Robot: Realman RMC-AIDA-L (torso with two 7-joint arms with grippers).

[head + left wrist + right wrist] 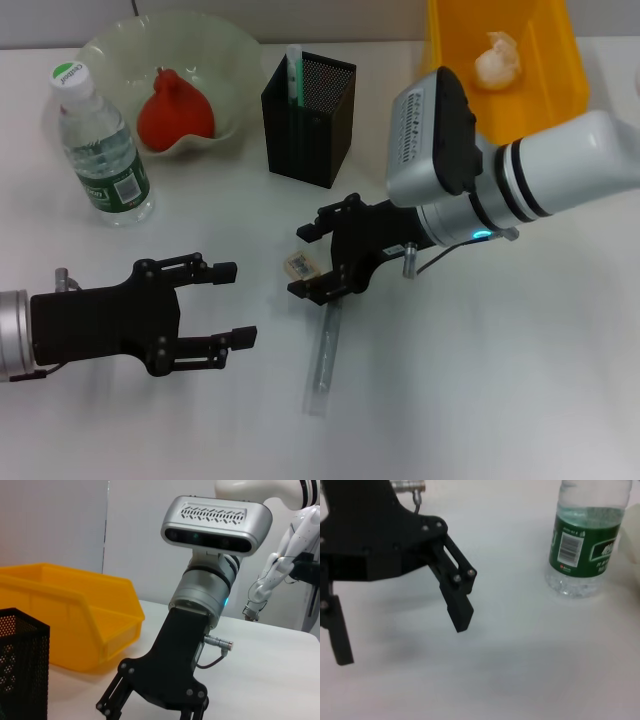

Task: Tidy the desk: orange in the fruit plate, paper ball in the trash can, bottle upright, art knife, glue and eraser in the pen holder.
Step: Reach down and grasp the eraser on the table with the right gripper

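Note:
My right gripper (304, 261) is open, its fingers on either side of a small eraser (299, 265) on the table. It also shows in the left wrist view (150, 711). A grey art knife (322, 358) lies just below it, its upper end under the fingers. My left gripper (236, 304) is open and empty at the lower left; it also shows in the right wrist view (400, 635). A glue stick (294, 74) stands in the black mesh pen holder (318, 130). The bottle (100, 145) stands upright. An orange-red fruit (172, 110) lies in the fruit plate (225, 50). A paper ball (497, 60) lies in the yellow bin (555, 80).
The bottle (585, 545) stands beyond my left gripper. The yellow bin (75, 620) and the pen holder (20, 665) stand behind my right gripper. Bare table lies along the front and at the right.

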